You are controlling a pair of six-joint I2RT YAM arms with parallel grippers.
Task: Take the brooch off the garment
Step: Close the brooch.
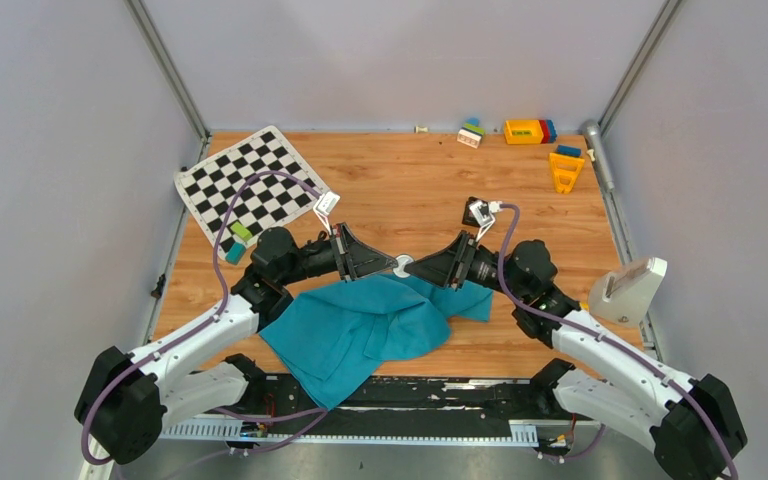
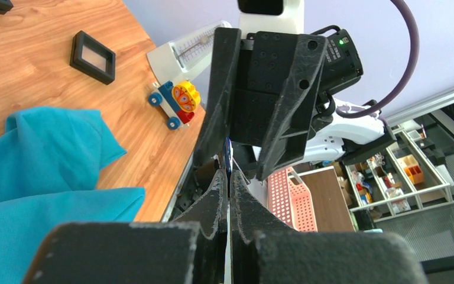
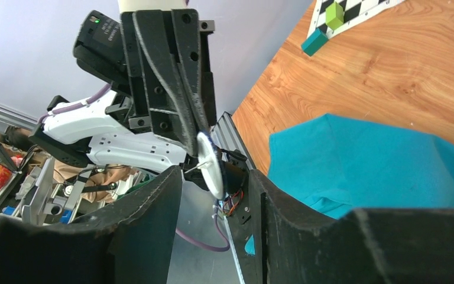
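The teal-blue garment lies crumpled on the wooden table in front of the arm bases, and shows too in the left wrist view and the right wrist view. The brooch, a small white disc, hangs just above the garment's far edge, apart from the fabric. My left gripper is shut on it; the disc stands edge-on at the closed tips. My right gripper faces the left one, open. In the right wrist view the brooch sits at the gap between the spread fingers, its pin bare.
A black-and-white checkered mat lies at the back left, with green and teal blocks beside it. Toy bricks and a yellow piece sit at the back right. A black square box, a toy car and a white wedge-shaped device are on the right.
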